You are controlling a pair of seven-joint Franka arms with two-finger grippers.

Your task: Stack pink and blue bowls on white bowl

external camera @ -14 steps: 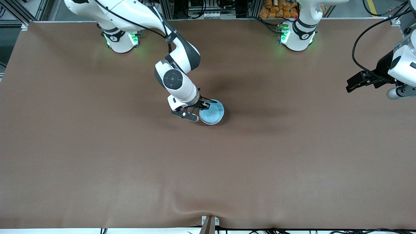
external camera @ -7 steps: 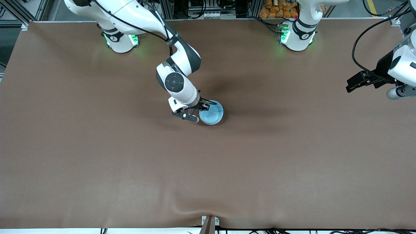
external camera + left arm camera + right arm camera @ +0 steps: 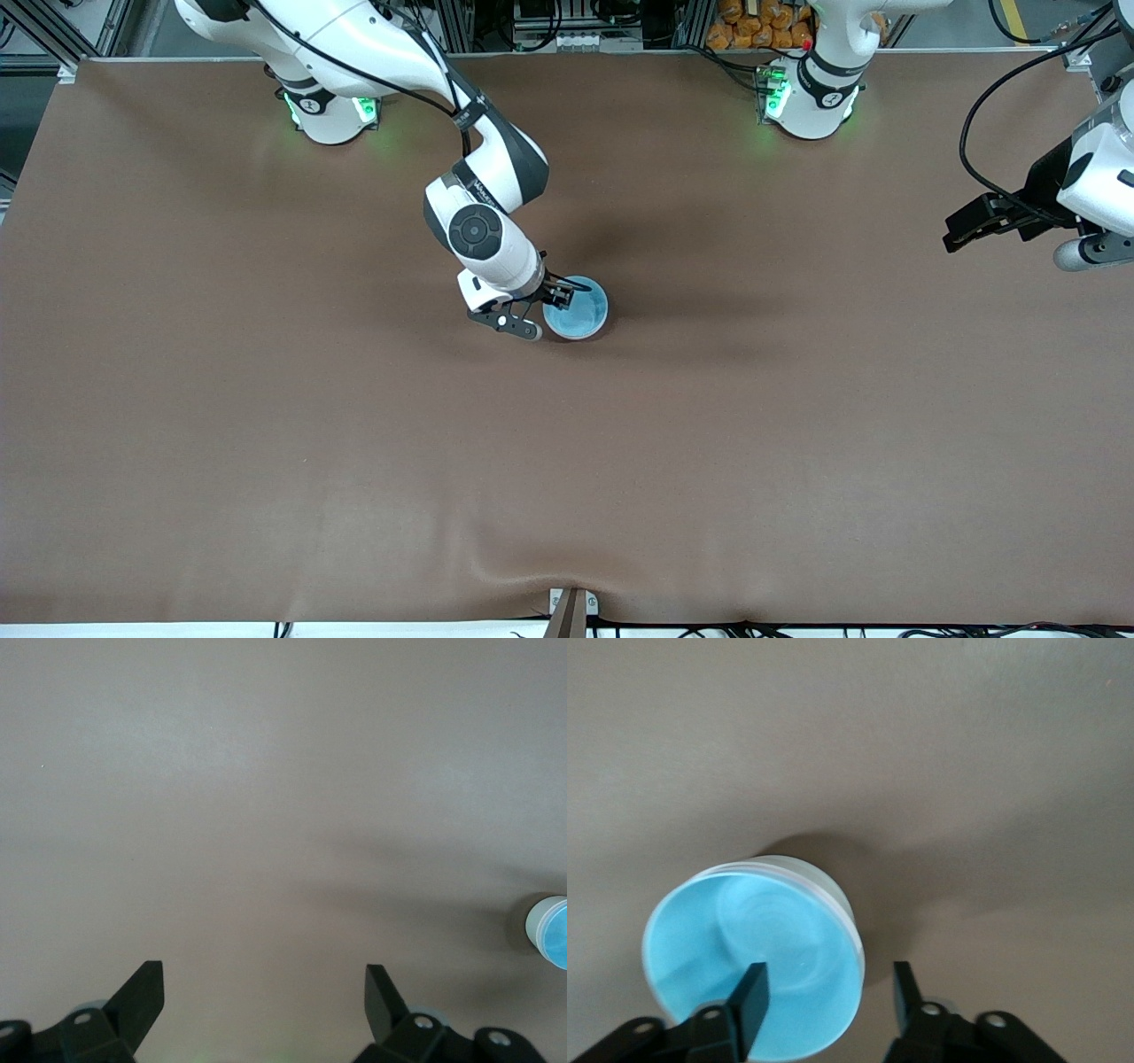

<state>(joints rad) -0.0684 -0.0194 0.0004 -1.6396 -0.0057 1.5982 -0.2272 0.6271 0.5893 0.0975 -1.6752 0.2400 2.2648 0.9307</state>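
From my station the front view shows the brown table (image 3: pixel 266 399) with the right arm reaching from its base toward the middle, its right gripper (image 3: pixel 539 312) low at the blue bowl (image 3: pixel 578 310). The bowl sits near the table's centre, roughly midway between the two arms' bases; a pale rim shows around its light blue inside, so I read it as nested in another bowl beneath, though I cannot tell the colour of what lies under it, and I see no separate pink or white bowl on the table. In the right wrist view the right gripper (image 3: pixel 826 998) straddles the blue bowl's (image 3: pixel 744 966) rim — one finger (image 3: pixel 751 992) hangs over the blue inside, the other outside the wall over bare table, with a clear gap between the two, so I call the jaws parted and not clamping the rim. The bowl stands upright and throws a dark shadow on the mat. The left arm waits at its own end of the table, its left gripper (image 3: pixel 974 223) raised near the table's edge. In the left wrist view the left gripper (image 3: pixel 264 997) has its fingers spread wide over bare table, gripping nothing, and the blue bowl (image 3: pixel 551 934) shows small — well apart from it.
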